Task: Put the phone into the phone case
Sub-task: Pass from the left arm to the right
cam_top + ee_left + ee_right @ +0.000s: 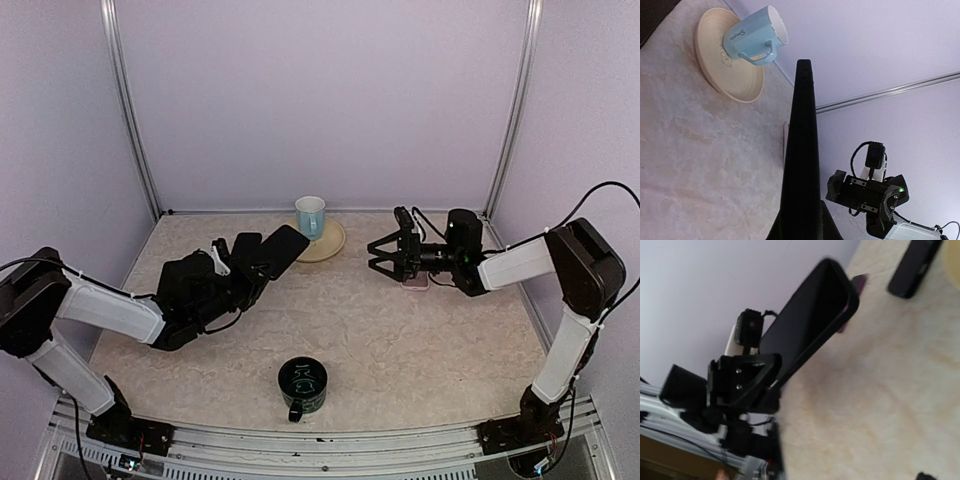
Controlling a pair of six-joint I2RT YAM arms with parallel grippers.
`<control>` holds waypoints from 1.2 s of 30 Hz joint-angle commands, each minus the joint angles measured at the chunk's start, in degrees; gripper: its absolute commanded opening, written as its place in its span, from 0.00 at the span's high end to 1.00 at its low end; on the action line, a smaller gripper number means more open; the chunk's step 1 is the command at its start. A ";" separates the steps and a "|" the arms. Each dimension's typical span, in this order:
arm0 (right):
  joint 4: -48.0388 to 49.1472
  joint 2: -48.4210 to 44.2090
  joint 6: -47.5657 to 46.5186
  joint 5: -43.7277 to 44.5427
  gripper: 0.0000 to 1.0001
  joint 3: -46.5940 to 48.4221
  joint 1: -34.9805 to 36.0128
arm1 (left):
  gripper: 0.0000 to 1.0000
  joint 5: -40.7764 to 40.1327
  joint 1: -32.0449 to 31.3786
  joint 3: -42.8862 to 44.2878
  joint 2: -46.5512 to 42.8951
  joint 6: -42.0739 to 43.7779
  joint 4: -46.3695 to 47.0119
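The left gripper (252, 270) pinches what seems the phone, its long axis toward 2 o'clock, with the wide-open right gripper (373, 255) at its 3 o'clock.

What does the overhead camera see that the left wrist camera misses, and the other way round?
Only the overhead view shows the dark mug near the front edge. Only the left wrist view shows the lettering on the blue mug. Both show that mug on its beige plate, the black phone held up off the table, and the open right claw.
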 commanded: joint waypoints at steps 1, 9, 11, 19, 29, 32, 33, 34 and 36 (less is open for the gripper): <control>12.80 3.75 12.87 3.47 0.00 0.07 3.95 | 1.00 -2.17 -2.79 5.06 3.32 1.74 14.08; 23.46 8.15 22.36 3.10 0.08 2.56 6.00 | 1.00 1.36 -5.66 7.74 11.06 -0.27 26.73; 24.61 8.95 23.30 3.20 0.11 3.12 6.00 | 1.00 1.37 -6.60 8.67 11.98 -0.12 26.89; 22.51 10.75 21.70 3.83 0.21 5.59 6.18 | 1.00 -0.70 -9.80 10.96 14.49 0.20 27.84; 22.87 12.01 21.87 4.01 0.37 8.60 6.18 | 1.00 -0.63 -11.90 13.80 17.63 0.53 28.72; 23.67 12.29 22.36 3.96 0.47 8.65 6.21 | 1.00 -1.20 -12.12 13.83 17.90 1.15 28.66; 24.27 12.46 22.77 3.92 0.50 8.59 6.25 | 1.00 -1.43 -12.19 13.84 17.91 1.21 28.56; 24.96 12.70 23.45 3.91 0.52 8.59 6.26 | 1.00 -1.64 -12.21 13.84 17.98 1.34 28.63; 26.27 13.18 24.27 3.50 0.56 8.86 6.34 | 0.99 -1.89 -12.38 13.92 18.12 1.71 28.64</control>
